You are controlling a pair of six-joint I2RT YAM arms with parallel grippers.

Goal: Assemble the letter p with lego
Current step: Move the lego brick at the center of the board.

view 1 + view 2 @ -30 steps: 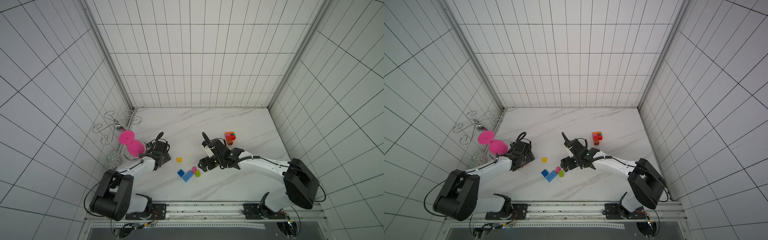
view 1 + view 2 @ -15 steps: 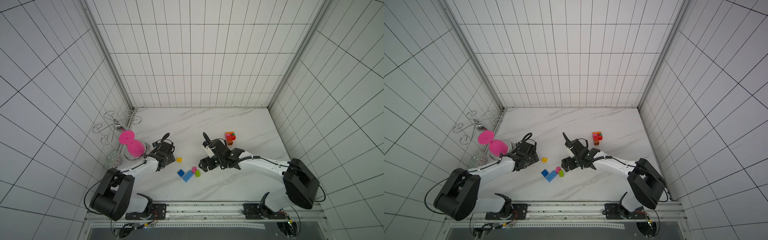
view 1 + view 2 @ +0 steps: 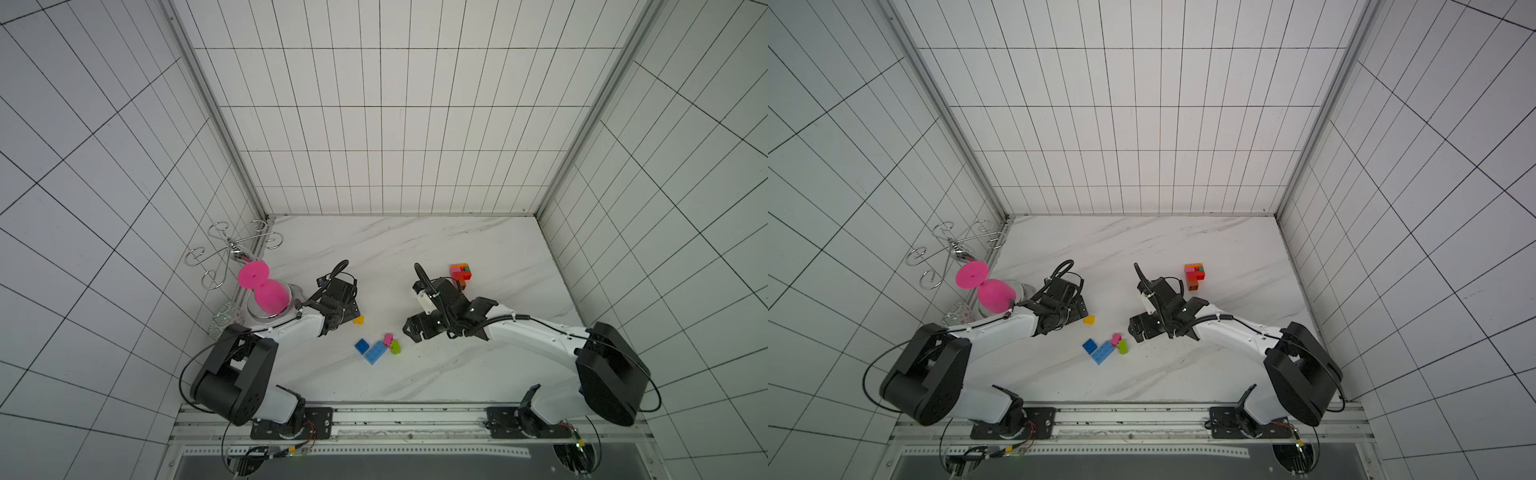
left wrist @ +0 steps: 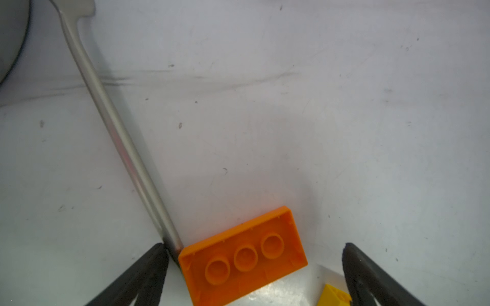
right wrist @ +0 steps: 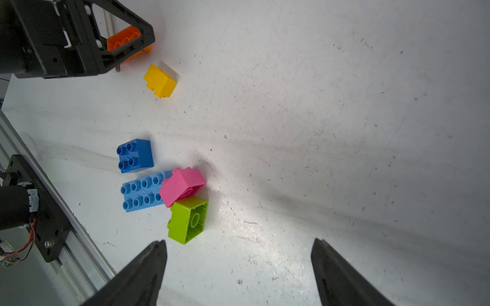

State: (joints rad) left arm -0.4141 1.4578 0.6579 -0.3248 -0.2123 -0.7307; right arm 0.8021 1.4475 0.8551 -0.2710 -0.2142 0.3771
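Note:
An orange lego brick (image 4: 242,258) lies studs-down on the marble, between the fingers of my open left gripper (image 4: 254,246), which do not touch it. A yellow brick (image 3: 358,331) sits just beside that gripper (image 3: 352,313). A blue brick (image 3: 362,345), a light blue brick (image 3: 375,353), a pink brick (image 3: 388,339) and a lime brick (image 3: 395,347) cluster mid-table. My right gripper (image 5: 237,241) stands open and empty just right of the lime brick (image 5: 188,220). A joined stack of red, orange, pink and green bricks (image 3: 460,273) stands behind the right arm.
A metal rod (image 4: 111,119) lies on the table, its end against the orange brick's corner. At the left wall stand a big pink hourglass thing (image 3: 266,291) in a metal bowl (image 3: 296,292), a wire rack (image 3: 232,249) and a patterned ball (image 3: 224,326). A rail (image 3: 374,415) runs along the front.
My left gripper has moved to the right, toward the yellow brick. The right arm has moved slightly to the right, and the loose bricks have stayed put.

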